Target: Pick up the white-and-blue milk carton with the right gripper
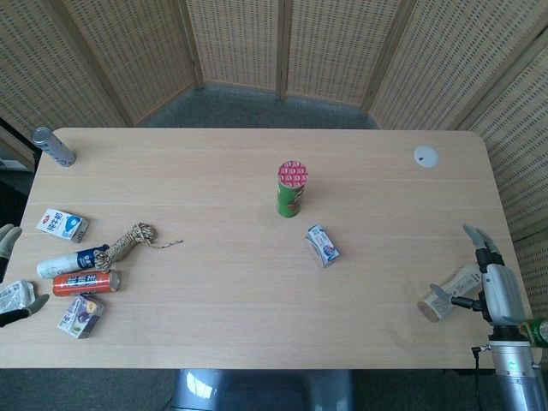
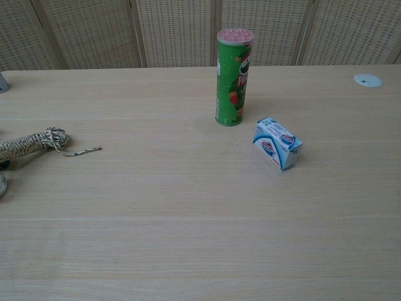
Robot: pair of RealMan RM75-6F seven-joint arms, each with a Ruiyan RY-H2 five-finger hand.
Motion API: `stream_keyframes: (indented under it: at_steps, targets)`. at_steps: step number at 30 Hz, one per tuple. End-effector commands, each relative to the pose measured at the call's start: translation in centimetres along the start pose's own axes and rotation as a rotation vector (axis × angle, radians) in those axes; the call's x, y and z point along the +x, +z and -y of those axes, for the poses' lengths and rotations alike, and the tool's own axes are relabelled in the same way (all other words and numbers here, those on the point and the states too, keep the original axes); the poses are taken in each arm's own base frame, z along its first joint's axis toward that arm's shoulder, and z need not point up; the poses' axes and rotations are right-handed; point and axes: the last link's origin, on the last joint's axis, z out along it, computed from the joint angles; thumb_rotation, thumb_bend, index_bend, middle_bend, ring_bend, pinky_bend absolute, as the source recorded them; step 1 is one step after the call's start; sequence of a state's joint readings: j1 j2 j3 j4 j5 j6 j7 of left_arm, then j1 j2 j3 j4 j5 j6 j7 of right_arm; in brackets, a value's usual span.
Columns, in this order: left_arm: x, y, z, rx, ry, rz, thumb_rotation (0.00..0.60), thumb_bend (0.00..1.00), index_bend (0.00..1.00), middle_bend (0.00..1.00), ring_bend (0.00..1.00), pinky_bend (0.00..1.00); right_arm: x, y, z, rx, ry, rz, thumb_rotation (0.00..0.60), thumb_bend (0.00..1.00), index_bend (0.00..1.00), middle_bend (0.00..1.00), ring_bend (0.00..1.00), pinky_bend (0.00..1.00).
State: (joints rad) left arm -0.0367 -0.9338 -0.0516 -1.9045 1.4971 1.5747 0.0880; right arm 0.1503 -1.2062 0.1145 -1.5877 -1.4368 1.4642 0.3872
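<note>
— Where's the milk carton (image 1: pixel 323 245)?
— Mid-frame, a boxy white-and-blue carton lying on pale woodgrain table (image 1: pixel 257 325), below the glossy green can (image 1: pixel 291 189). Woven screens behind.
— The hands?
— Right hand (image 1: pixel 492 276), lower right, fingers spread, empty. Left hand (image 1: pixel 10 257): can't tell.

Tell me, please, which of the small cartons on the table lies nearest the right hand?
The white-and-blue milk carton beside the green chip can; the other cartons lie at the far left edge, away from the right hand.
</note>
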Motion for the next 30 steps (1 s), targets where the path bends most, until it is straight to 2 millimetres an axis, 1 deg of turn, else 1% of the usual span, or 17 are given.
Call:
stream_keyframes:
  at_steps: [1, 7, 10, 13, 19, 22, 25, 30]
  targets:
    - [0.0, -0.1, -0.2, -0.004, 0.0, -0.001, 0.6, 0.0, 0.0, 0.0, 0.0, 0.0, 0.0, 0.0, -0.1, -0.003, 0.001, 0.004, 0.6, 0.0, 0.0, 0.0, 0.0, 0.0]
    - [-0.6, -0.1, -0.5, -0.018, 0.013, 0.01, 0.6, 0.0, 0.0, 0.0, 0.0, 0.0, 0.3, 0.0, -0.4, -0.008, 0.0, 0.013, 0.6, 0.0, 0.0, 0.0, 0.0, 0.0]
    - [-1.0, 0.0, -0.8, -0.022, 0.012, 0.025, 0.6, 0.0, 0.0, 0.0, 0.0, 0.0, 0.0, 0.1, -0.4, -0.011, -0.003, 0.037, 0.6, 0.0, 0.0, 0.0, 0.0, 0.0]
    - [-1.3, 0.3, -0.9, -0.022, 0.014, 0.026, 0.6, 0.0, 0.0, 0.0, 0.0, 0.0, -0.8, 0.6, -0.3, -0.01, -0.018, 0.061, 0.6, 0.0, 0.0, 0.0, 0.0, 0.0]
    - [-1.9, 0.8, -0.9, -0.015, 0.025, 0.041, 0.6, 0.0, 0.0, 0.0, 0.0, 0.0, -3.2, 2.2, 0.5, -0.045, -0.013, 0.147, 0.599, 0.0, 0.0, 0.0, 0.0, 0.0]
    - [-2.2, 1.0, -0.8, -0.007, 0.032, 0.048, 0.6, 0.0, 0.0, 0.0, 0.0, 0.0, -4.9, 3.0, 1.2, -0.054, -0.018, 0.188, 0.597, 0.0, 0.0, 0.0, 0.0, 0.0]
    - [-2.5, 1.2, -0.7, -0.002, 0.041, 0.055, 0.6, 0.0, 0.0, 0.0, 0.0, 0.0, -6.7, 4.0, 2.1, -0.059, 0.014, 0.235, 0.597, 0.0, 0.0, 0.0, 0.0, 0.0]
    - [-2.5, 1.3, -0.5, 0.008, 0.045, 0.052, 0.6, 0.0, 0.0, 0.0, 0.0, 0.0, -9.3, 6.3, 3.3, -0.059, 0.008, 0.284, 0.6, 0.0, 0.0, 0.0, 0.0, 0.0]
